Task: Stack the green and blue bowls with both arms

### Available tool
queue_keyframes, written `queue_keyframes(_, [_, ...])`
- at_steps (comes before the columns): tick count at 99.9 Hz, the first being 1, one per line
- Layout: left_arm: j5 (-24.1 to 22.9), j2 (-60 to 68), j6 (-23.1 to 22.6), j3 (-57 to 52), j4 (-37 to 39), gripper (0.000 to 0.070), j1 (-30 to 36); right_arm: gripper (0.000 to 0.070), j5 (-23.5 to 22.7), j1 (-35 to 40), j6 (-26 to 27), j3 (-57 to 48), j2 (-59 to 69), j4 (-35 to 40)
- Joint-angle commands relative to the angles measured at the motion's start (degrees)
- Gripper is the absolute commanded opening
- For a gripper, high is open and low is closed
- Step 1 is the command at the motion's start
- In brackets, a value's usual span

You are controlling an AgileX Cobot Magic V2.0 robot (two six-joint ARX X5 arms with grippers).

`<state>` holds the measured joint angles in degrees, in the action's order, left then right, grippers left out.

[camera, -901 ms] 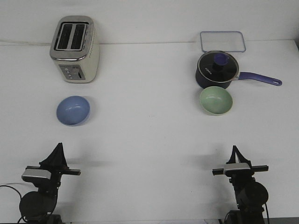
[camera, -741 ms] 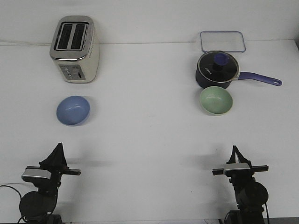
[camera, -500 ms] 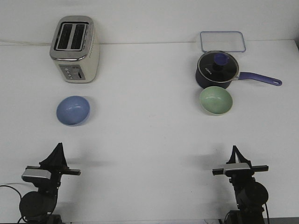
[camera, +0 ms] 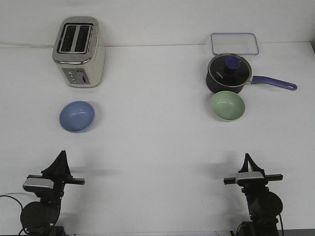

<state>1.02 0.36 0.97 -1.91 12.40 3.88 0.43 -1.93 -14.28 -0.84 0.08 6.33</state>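
The periwinkle blue bowl sits upright on the white table at the left, in front of the toaster. The pale green bowl sits upright at the right, just in front of the navy saucepan. My left gripper is low at the near left, well short of the blue bowl, its fingers meeting in a point and holding nothing. My right gripper is low at the near right, well short of the green bowl, also shut and empty.
A cream and chrome toaster stands at the back left. A dark navy saucepan with a glass lid and a long handle pointing right touches the space behind the green bowl. A clear rectangular lid lies at the back right.
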Motion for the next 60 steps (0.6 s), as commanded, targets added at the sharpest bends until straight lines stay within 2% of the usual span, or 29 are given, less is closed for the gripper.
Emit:
queue_keyframes(1, [0.07, -0.02, 0.15, 1.07, 0.55, 0.0014, -0.02, 0.0000, -1.11, 0.00, 5.75, 0.11, -0.02, -1.16])
queue_keyframes(7, [0.07, -0.02, 0.15, 1.07, 0.55, 0.0014, -0.02, 0.0000, -1.11, 0.00, 11.41, 0.11, -0.02, -1.97])
queue_keyframes(18, [0.07, -0.02, 0.15, 1.07, 0.55, 0.0014, -0.02, 0.0000, -0.35, 0.00, 25.88, 0.04, -0.02, -4.31])
queue_keyframes(26, [0.07, -0.02, 0.13, 1.07, 0.55, 0.0014, -0.02, 0.0000, -0.66, -0.02, 32.92, -1.44, 0.00, -4.50])
queue_keyframes(43, [0.07, -0.02, 0.15, 1.07, 0.55, 0.0014, -0.02, 0.0000, -1.62, 0.13, 35.58, -11.08, 1.73, 1.01])
queue_keyframes(54, [0.07, -0.02, 0.15, 1.07, 0.52, 0.0014, -0.02, 0.0000, 1.33, 0.04, 35.52, -20.85, 8.13, 8.83])
queue_keyframes(60, [0.07, -0.02, 0.15, 1.07, 0.55, 0.0014, -0.02, 0.0000, 1.46, 0.04, 34.71, -26.36, 13.31, 12.81])
